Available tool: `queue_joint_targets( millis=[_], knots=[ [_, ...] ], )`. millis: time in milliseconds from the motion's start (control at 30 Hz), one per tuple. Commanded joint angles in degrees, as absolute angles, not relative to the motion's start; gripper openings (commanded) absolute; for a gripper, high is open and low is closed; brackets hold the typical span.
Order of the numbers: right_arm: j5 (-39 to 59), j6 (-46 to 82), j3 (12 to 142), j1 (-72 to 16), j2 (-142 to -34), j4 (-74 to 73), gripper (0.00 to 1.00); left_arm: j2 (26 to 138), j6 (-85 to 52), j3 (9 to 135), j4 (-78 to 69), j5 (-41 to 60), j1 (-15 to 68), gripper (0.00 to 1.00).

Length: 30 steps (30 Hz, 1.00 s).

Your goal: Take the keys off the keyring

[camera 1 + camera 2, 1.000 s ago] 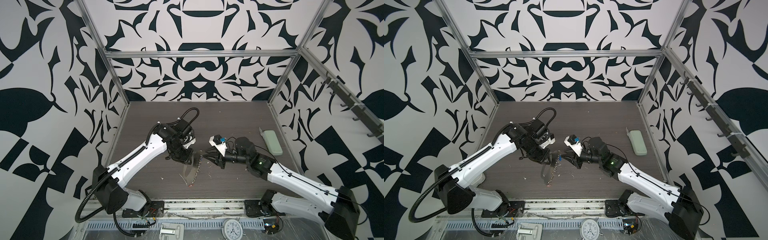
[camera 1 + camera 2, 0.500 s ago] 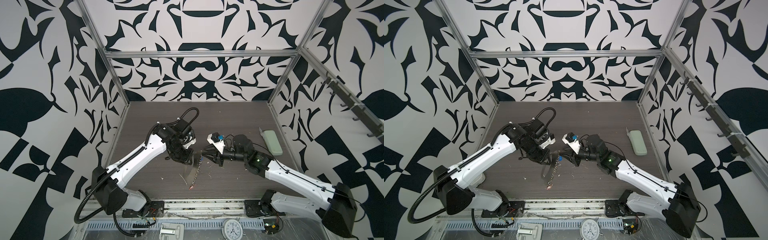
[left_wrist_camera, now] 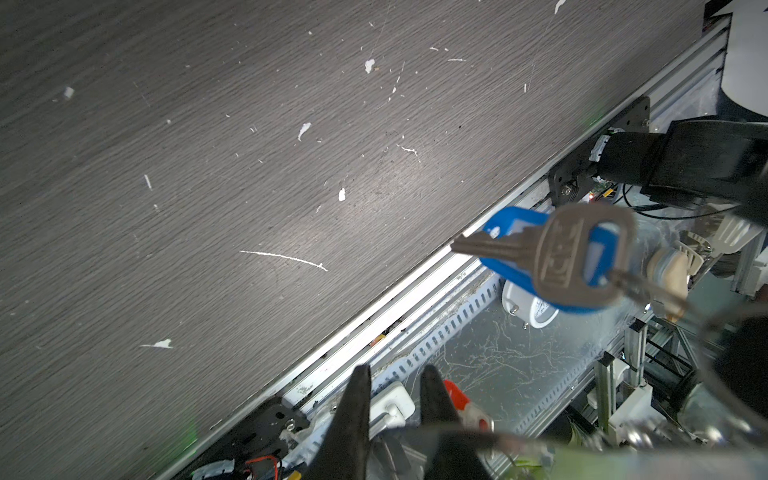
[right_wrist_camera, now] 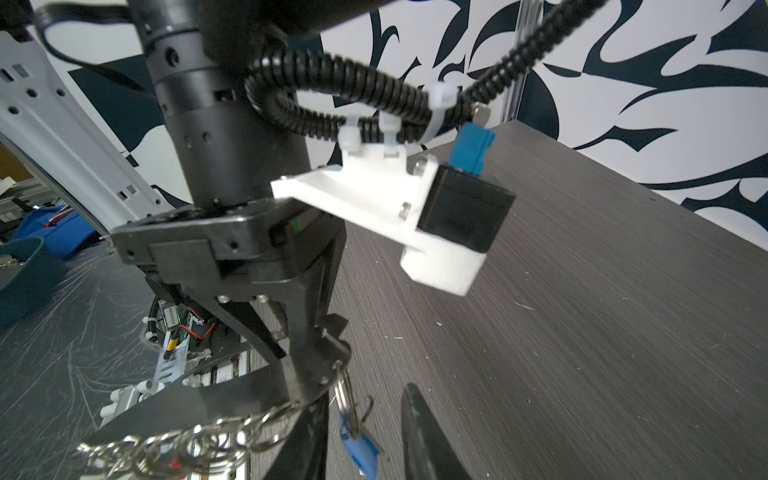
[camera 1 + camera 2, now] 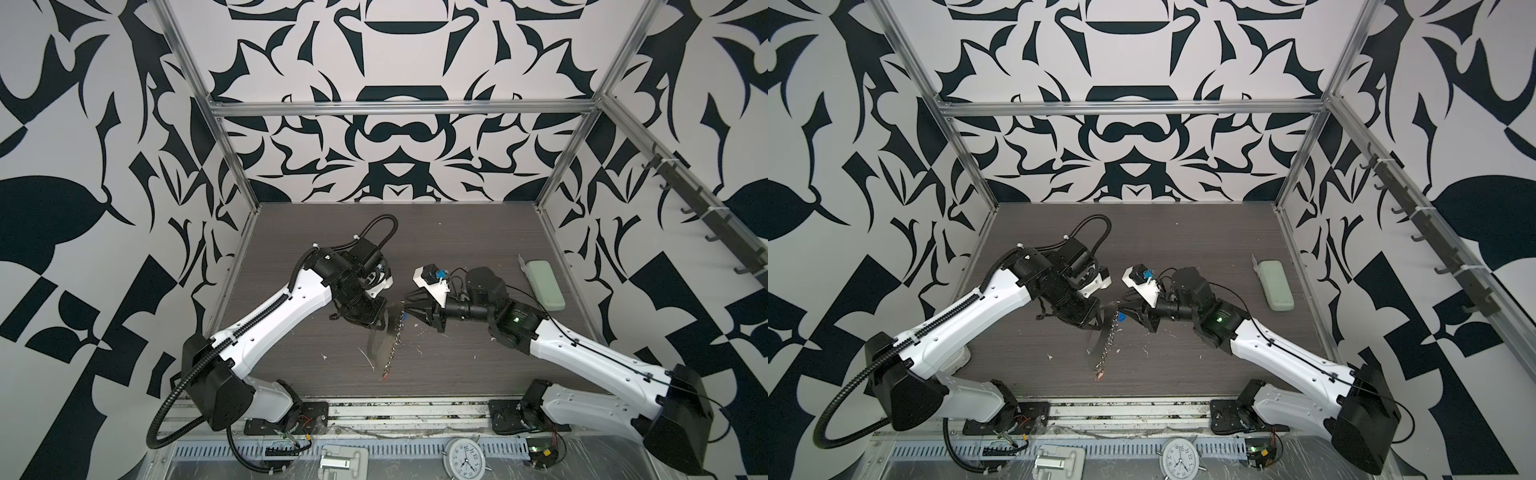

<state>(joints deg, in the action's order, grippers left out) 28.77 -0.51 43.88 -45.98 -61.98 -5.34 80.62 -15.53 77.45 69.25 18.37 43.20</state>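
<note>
Grey keyring [image 4: 178, 442] loop was pinched by left gripper [image 4: 320, 368]; chain hung below it. Right gripper [image 5: 407, 308] was held spread around blue-tagged key [image 3: 573, 257]. Red-tagged key [image 5: 384, 376] dangled lowest.

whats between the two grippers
The keyring and its blue-tagged key hang between the left gripper and right gripper; both top views show it.

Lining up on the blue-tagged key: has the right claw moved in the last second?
Yes, slightly. In a top view the right claw has shifted away from the pale-green case, toward the left claw.
</note>
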Motion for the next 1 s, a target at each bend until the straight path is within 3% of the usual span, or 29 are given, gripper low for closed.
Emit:
queue_joint_targets(
  millis=[0,267,600,967],
  knots=[
    [30.01,-1.49,46.84,-46.34,-61.63,-7.25,0.31,79.11,-14.92,77.35,71.37,19.91,43.42,0.0],
    [29.27,-1.58,46.75,-46.52,-61.0,-6.75,0.25,79.02,-14.86,76.82,71.12,20.1,43.37,0.0],
    [27.57,-1.54,46.85,-46.75,-60.43,-6.07,0.0,78.51,-15.34,76.5,70.58,18.78,43.41,0.0],
    [22.31,-0.7,48.12,-46.8,-59.33,-4.96,0.0,71.06,-19.68,72.66,59.82,7.24,43.42,0.47]
  ],
)
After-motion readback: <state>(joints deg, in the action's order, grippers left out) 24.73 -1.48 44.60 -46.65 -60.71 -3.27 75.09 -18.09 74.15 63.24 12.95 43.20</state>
